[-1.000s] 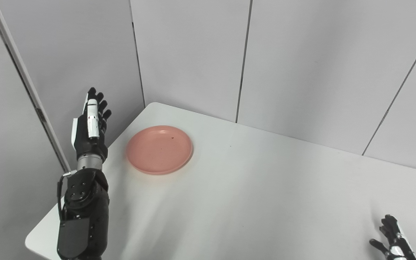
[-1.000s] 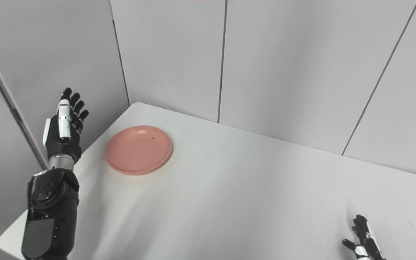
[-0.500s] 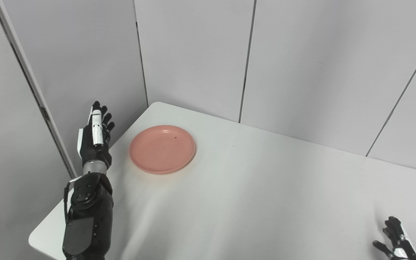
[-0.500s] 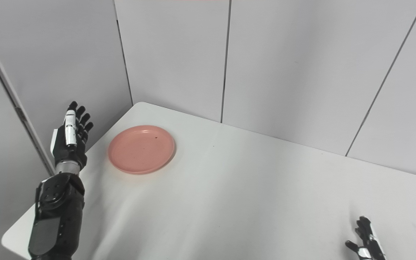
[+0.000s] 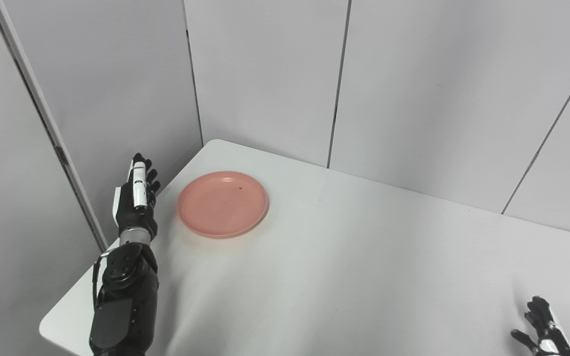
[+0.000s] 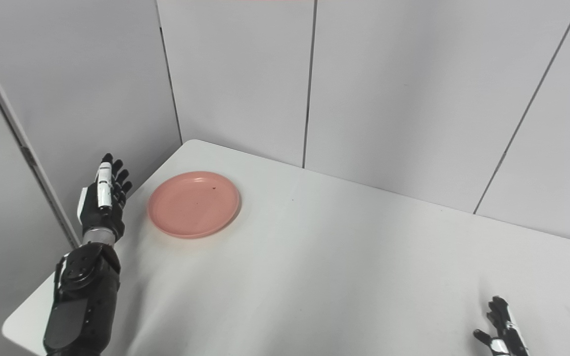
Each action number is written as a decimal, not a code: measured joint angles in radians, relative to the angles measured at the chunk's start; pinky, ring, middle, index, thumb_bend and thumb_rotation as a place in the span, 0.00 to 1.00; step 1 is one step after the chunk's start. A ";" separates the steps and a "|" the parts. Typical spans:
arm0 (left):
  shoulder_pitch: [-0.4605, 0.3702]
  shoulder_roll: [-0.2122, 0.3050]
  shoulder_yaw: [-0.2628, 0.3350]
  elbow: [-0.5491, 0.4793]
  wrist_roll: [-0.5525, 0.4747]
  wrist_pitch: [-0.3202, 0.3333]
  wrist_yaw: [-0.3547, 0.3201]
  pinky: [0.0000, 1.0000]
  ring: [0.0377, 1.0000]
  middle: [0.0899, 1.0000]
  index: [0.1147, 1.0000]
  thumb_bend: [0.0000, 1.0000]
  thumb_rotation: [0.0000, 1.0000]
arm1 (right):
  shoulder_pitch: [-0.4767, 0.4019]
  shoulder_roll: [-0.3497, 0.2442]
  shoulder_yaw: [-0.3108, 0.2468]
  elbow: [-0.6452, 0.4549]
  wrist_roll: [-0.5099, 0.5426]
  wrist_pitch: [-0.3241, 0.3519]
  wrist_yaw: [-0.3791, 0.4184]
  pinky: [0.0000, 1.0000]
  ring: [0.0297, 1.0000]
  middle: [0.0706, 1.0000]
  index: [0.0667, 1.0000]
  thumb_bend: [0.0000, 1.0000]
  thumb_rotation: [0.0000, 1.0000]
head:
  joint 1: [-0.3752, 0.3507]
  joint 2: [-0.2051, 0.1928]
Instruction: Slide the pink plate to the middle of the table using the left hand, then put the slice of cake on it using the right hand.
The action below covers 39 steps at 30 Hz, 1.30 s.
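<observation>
Sitting empty-handed with fingers spread beside the pink plate (image 5: 222, 204) is the left robot hand (image 5: 135, 200); the right robot hand (image 5: 542, 332), spread too, is being cropped at the frame's bottom.

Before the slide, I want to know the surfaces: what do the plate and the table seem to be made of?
Plate: probably plastic, matte pink, one even colour with only a soft sheen. Table: smooth white top, perhaps laminate; it shows faint, soft reflections.

Plate (image 5: 222, 203) on table's (image 5: 344, 277) far-left corner.
</observation>
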 measured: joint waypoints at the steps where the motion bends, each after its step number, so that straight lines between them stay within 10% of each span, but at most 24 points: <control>1: -0.002 0.000 0.001 0.007 0.000 0.000 0.000 0.98 0.97 0.97 0.97 0.33 1.00 | 0.000 0.000 0.000 -0.001 0.000 0.001 0.000 1.00 1.00 1.00 1.00 0.43 1.00 | 0.000 0.000; 39: -0.038 0.005 -0.080 0.183 -0.029 -0.061 -0.004 0.97 0.97 0.98 0.97 0.33 1.00 | 0.007 0.000 -0.004 -0.012 0.000 0.012 -0.001 1.00 1.00 1.00 1.00 0.44 1.00 | -0.025 0.017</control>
